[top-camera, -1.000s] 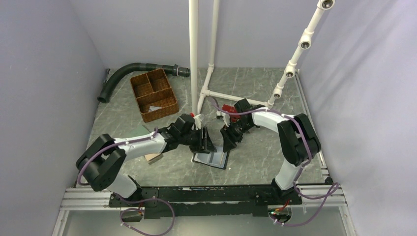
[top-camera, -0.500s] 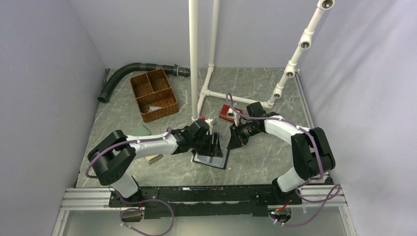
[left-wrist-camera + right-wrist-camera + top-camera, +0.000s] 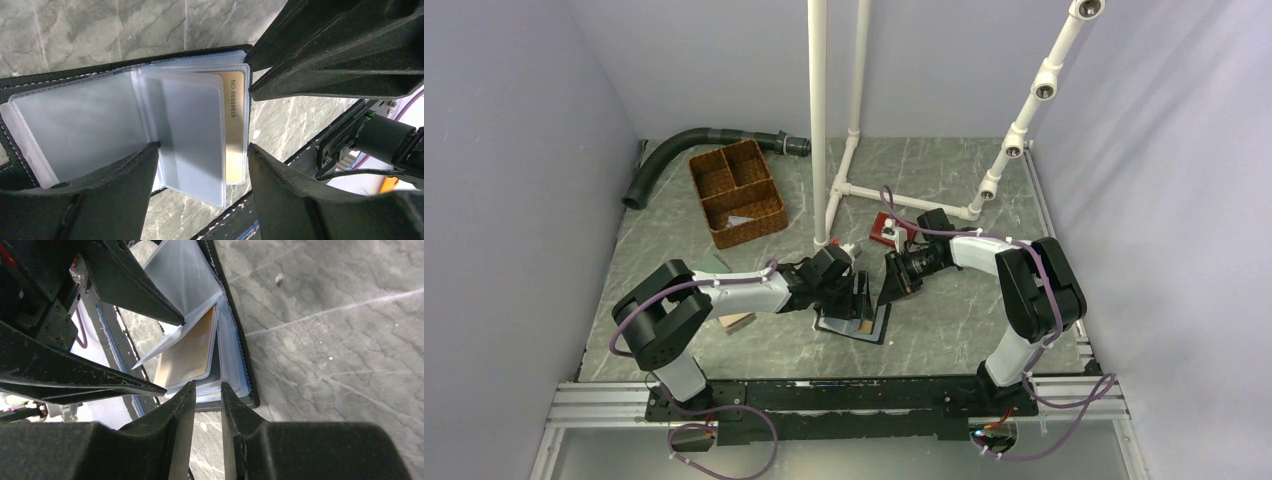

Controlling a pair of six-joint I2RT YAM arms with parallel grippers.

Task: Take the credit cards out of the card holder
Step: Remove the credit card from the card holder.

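My left pincer (image 3: 202, 152) stands wide and holds nothing. Its 2 fingers (image 3: 115, 200) straddle a clear plastic sleeve (image 3: 190, 125) that lifts up from the open card holder (image 3: 100, 67). My right pincer (image 3: 207, 387) is narrow, with its tips at the edge of the sleeve stack. I cannot tell whether it pinches anything there.

The card holder lies open on the grey marbled table (image 3: 964, 320), between my 2 arms. 1 orange-yellow credit card (image 3: 234, 125) sits inside a sleeve on the side nearest my right pincer, with a printed number running along its edge. From my right wrist it shows beneath the lifted sleeve.

Further back, apart from the holder, a red wallet (image 3: 886, 228) lies near the white pipe frame (image 3: 819, 120). A wicker basket (image 3: 736, 192) stands off to the left.
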